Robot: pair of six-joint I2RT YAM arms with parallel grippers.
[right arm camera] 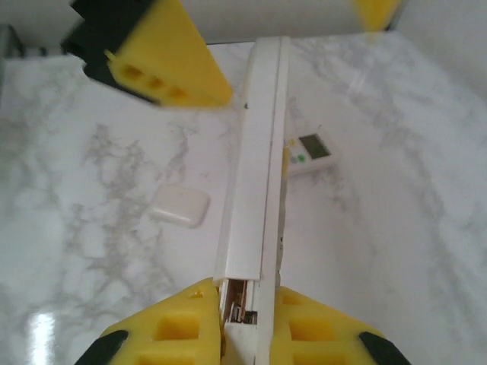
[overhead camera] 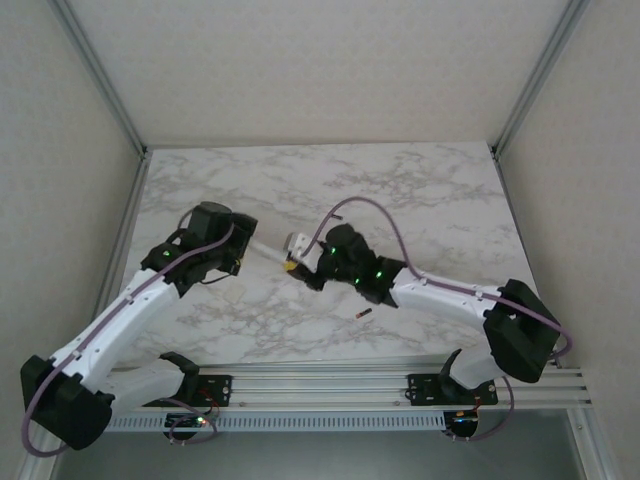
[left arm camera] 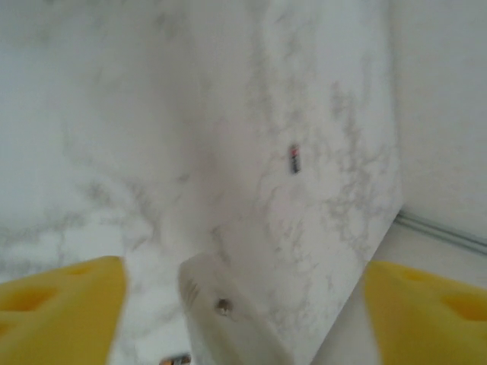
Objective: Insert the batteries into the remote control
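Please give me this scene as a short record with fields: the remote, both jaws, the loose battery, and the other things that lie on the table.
remote: white, long; battery compartment open at the gripped end
right jaws: shut on remote
left jaws: open, one on either side of the remote's other end, not touching
battery: loose on table, apart from remote
lid: white, flat on table beside remote
second remote: small, with display, on table, partly hidden behind remote
batteries loaded: cannot tell
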